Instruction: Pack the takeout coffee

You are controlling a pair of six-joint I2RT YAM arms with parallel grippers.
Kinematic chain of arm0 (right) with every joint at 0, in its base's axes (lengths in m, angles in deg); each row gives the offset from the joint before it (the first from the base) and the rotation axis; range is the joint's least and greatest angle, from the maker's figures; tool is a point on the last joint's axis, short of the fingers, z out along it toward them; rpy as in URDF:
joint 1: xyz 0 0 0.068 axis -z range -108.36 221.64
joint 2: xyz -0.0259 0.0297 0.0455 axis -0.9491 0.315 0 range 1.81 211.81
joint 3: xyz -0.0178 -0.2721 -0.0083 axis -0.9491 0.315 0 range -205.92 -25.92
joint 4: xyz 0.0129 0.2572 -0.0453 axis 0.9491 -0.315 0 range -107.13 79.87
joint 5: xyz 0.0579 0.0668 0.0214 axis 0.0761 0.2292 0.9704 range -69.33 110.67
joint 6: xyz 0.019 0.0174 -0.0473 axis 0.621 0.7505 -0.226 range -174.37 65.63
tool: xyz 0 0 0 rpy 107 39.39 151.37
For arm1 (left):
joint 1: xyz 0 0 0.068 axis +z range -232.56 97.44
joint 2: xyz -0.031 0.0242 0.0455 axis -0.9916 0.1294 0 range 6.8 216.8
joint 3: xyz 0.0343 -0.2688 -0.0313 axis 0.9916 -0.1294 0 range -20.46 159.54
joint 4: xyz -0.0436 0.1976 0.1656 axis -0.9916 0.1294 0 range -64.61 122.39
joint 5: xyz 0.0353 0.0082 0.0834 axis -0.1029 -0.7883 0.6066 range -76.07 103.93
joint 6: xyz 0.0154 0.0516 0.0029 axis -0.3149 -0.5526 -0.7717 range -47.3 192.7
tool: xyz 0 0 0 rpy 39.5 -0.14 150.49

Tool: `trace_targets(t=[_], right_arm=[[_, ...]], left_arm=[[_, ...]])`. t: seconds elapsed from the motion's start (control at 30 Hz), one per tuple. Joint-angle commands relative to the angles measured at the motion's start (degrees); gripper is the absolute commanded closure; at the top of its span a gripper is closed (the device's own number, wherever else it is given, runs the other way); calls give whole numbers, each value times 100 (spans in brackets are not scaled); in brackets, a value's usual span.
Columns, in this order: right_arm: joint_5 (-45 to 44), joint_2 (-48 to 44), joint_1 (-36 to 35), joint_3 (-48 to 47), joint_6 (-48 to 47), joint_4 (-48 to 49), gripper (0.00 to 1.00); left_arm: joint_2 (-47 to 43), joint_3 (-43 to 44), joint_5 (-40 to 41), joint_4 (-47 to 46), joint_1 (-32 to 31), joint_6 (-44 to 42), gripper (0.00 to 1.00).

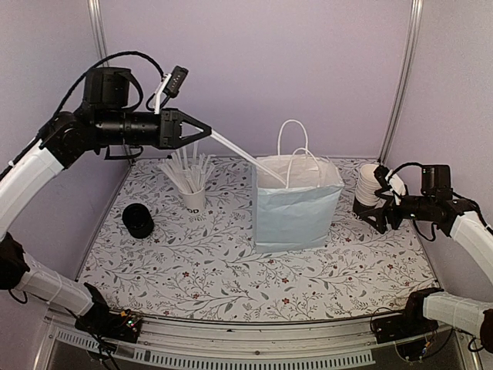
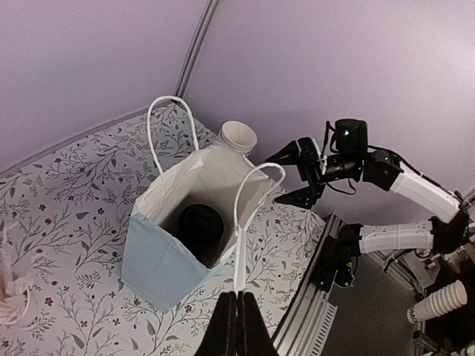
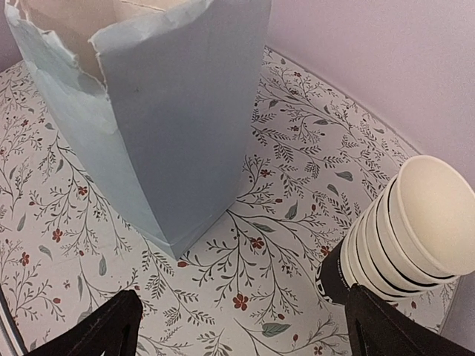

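Note:
My left gripper (image 1: pixel 206 129) is raised at the back left, shut on a white straw (image 1: pixel 246 156) that slants down to the mouth of the pale blue paper bag (image 1: pixel 296 208). In the left wrist view the gripper (image 2: pixel 239 298) pinches the straw (image 2: pixel 240 267) above the bag (image 2: pixel 159 256). A black lidded cup (image 2: pixel 199 226) stands inside the bag. A stack of white paper cups (image 1: pixel 370 185) stands at the right and also shows in the right wrist view (image 3: pixel 404 237). My right gripper (image 1: pixel 383 200) is open beside that stack (image 3: pixel 249 334). The brown carrier is out of view.
A white cup of straws (image 1: pixel 192 196) stands left of the bag. A black round object (image 1: pixel 139 220), a cup or lids, lies near the left table edge. The bag's white handles (image 1: pixel 294 146) stand upright. Purple walls close the back and sides.

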Motion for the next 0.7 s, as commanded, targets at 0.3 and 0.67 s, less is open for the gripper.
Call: trace_targets(t=[0.3,0.67], right_arm=[[-179,-202,24,103,7,122,1],[-224,-255,22,112,-21,122,1]], left_arm=[[1916,1080,957,123,-552,-477,99],[2608,1756,606,259,-604,-641,52]])
